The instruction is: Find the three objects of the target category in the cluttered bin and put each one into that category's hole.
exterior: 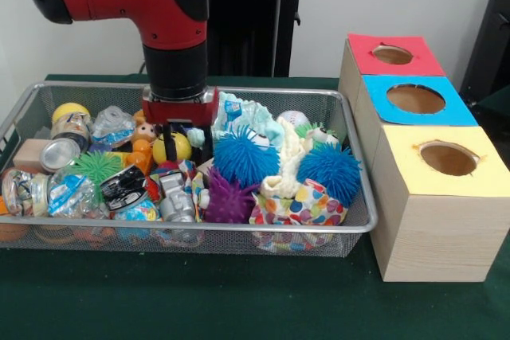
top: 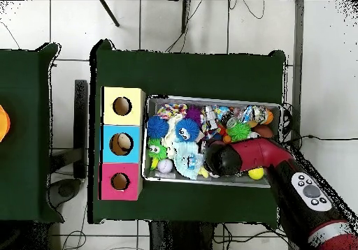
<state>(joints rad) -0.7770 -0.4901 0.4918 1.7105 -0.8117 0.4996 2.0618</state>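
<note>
Down in the wire bin [exterior: 263,228] on the green surface [exterior: 199,300], close to its middle, with the gripper [exterior: 174,137] low over a yellow ball [exterior: 178,149] wedged among small toy figures and crushed cans. The jaws are open: spread apart in the front view, covered by the wrist in the overhead view. Nothing in the task sentence to name the wanted category; judging by the gripper's place, probably the yellow ball or a toy touching it. Looks light, hard and smooth, so likely to slip or roll out of a shallow pinch; best taken squarely across the widest part and lifted straight up, to avoid dragging neighbours along. Possibly instead the bristly kind, to the right in the front view: a blue spiky ball [exterior: 243,157], a second blue spiky ball [exterior: 331,171] beyond a strip of cream cloth, and a purple spiky ball [exterior: 227,201] just below the first. Appear soft, light and squashy; better gripped deep through the body than by the bristles, which would bend and let go. Then across to the red box [exterior: 366,47], blue box [exterior: 381,85] or yellow box [exterior: 478,177], lined up just beside the bin, each with a round hole on top.
</note>
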